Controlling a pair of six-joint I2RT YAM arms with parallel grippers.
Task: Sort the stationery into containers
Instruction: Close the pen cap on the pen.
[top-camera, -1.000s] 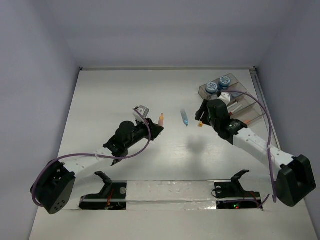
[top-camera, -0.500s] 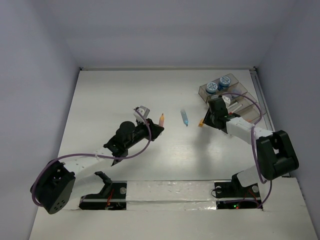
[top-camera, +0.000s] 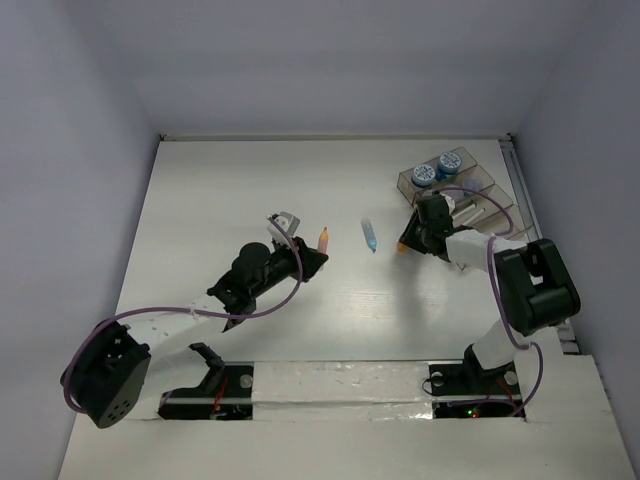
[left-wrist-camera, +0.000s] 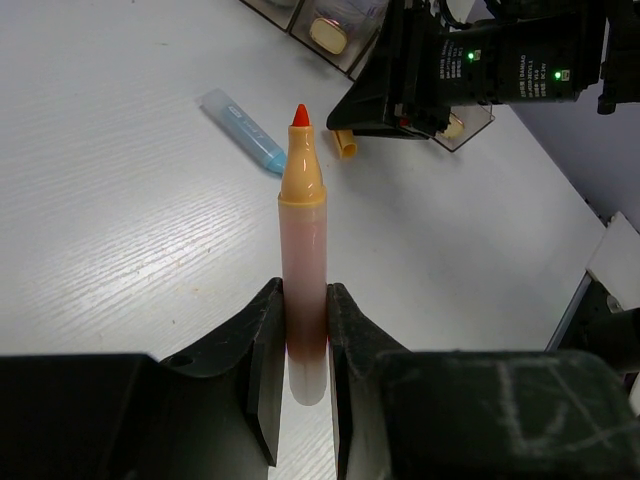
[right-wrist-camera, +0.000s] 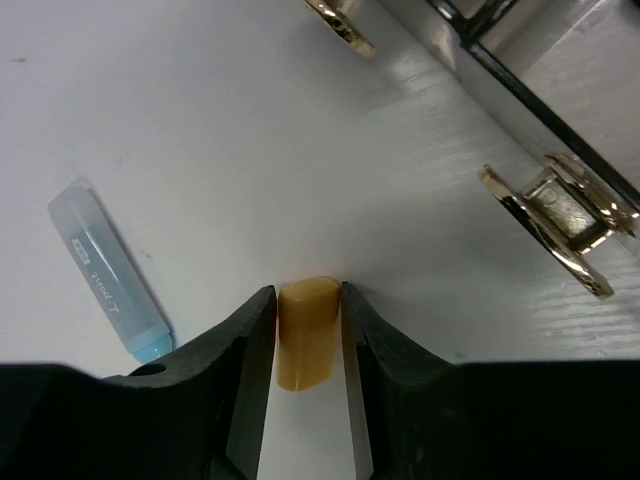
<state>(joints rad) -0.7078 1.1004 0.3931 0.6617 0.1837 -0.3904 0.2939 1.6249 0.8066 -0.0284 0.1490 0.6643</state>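
Trouble could come from my right gripper (right-wrist-camera: 308, 300) first. Its jaws are still part open on both sides of a short orange stick (right-wrist-camera: 305, 335). The stick is tiny and I do not have hold of it yet. If I lift too soon, it may twist or pop out and roll off across the table (top-camera: 250, 180). The tray (top-camera: 492, 212) is just beside this gripper, so I could also bump its wall if I swing too low. A blue stick (right-wrist-camera: 105, 270) lies loose on the table near my fingers, apart from them, and I might knock it away.

My left gripper (left-wrist-camera: 303, 305) is clamped on an orange marker (left-wrist-camera: 303, 230), which sticks out straight past the jaws. It is long and held near its back end. It could tip in my grip, or poke the tray wall when I bring it over. It is well apart from the tray right now.

Some things are hard for me to see. My right arm covers part of the tray from above, though two jars (top-camera: 435, 169) show at its far end. Gold shiny things (right-wrist-camera: 555, 215) sit by the tray, and I cannot say what they are.
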